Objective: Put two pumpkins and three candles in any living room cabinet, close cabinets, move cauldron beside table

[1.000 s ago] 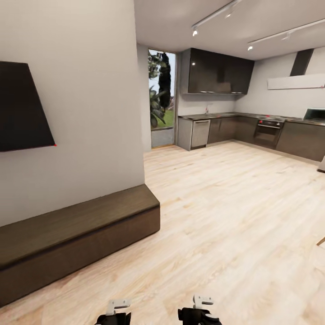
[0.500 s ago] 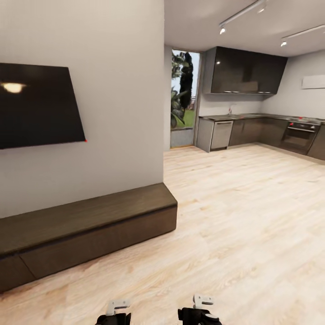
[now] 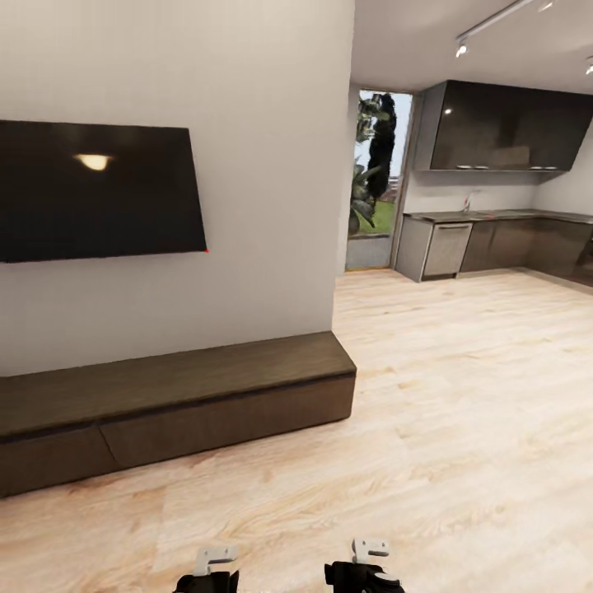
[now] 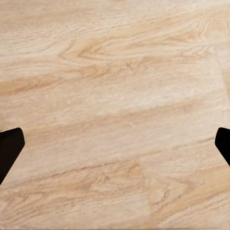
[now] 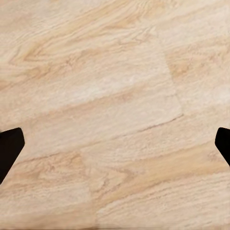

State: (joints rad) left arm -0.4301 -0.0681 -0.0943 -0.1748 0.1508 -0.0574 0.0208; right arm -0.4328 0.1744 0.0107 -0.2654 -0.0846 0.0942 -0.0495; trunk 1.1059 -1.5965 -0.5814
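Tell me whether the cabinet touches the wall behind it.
Touching. The head view shows the cabinet's back edge flush against the wall, with no gap.

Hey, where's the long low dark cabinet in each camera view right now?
Head view: the cabinet sits lower left, against the wall under the black screen.
Left wrist view: wood floor between the left gripper's spread fingertips.
Right wrist view: wood floor between the right gripper's spread fingertips.
Shared landmark: the wood floor, which in the head view lies before the cabinet.

No text, label, brand or number can be read anywhere.
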